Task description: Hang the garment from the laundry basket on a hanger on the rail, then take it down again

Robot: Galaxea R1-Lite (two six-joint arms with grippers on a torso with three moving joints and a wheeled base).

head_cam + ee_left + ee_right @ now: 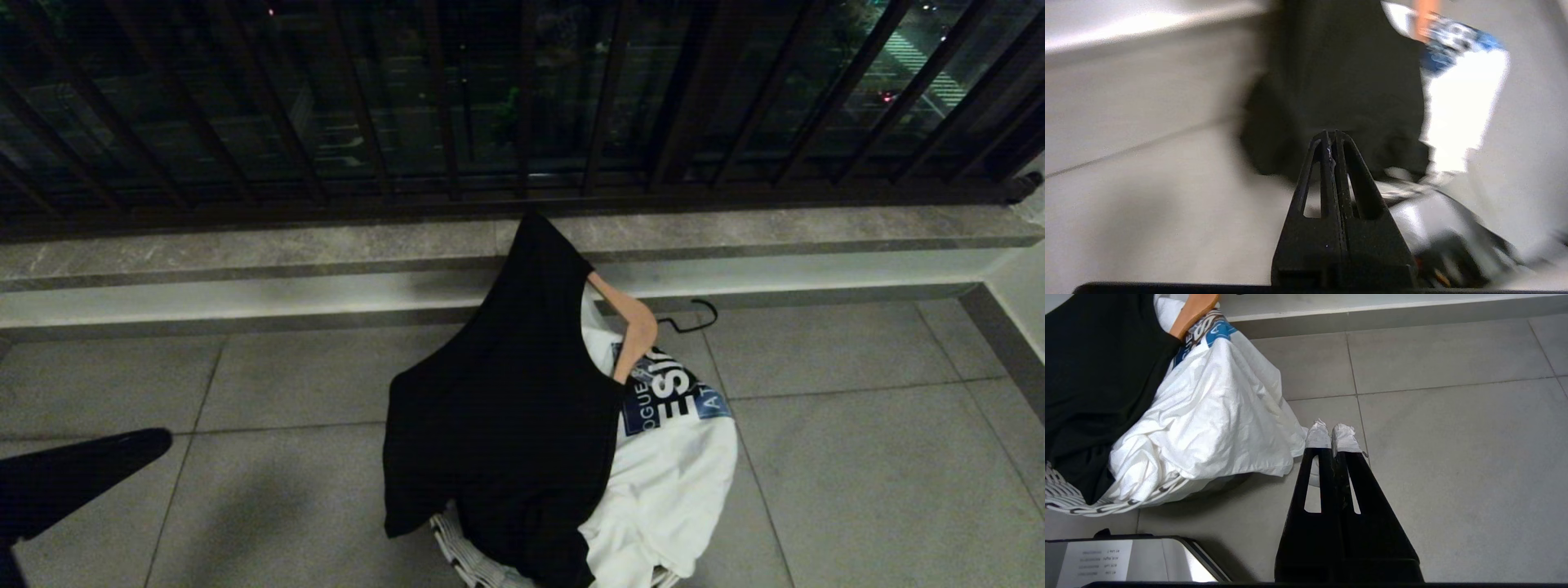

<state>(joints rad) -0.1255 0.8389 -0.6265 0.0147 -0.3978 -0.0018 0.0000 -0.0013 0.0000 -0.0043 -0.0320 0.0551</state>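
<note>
Closed left gripper (1331, 134) points toward garment-filled laundry basket (457, 539).

We see a grey tiled floor (857, 457) with thin dark grout lines running across it. At its far edge a low white step (245, 298) rises to a grey stone ledge (775, 224), which turns a corner at the right. Above the ledge stands a dark window grille (604, 98) of slanted bars, with glass behind it showing night and a few small street lights. In the right wrist view a silvery box bearing a white printed label (1098, 565) sits on the floor.
</note>
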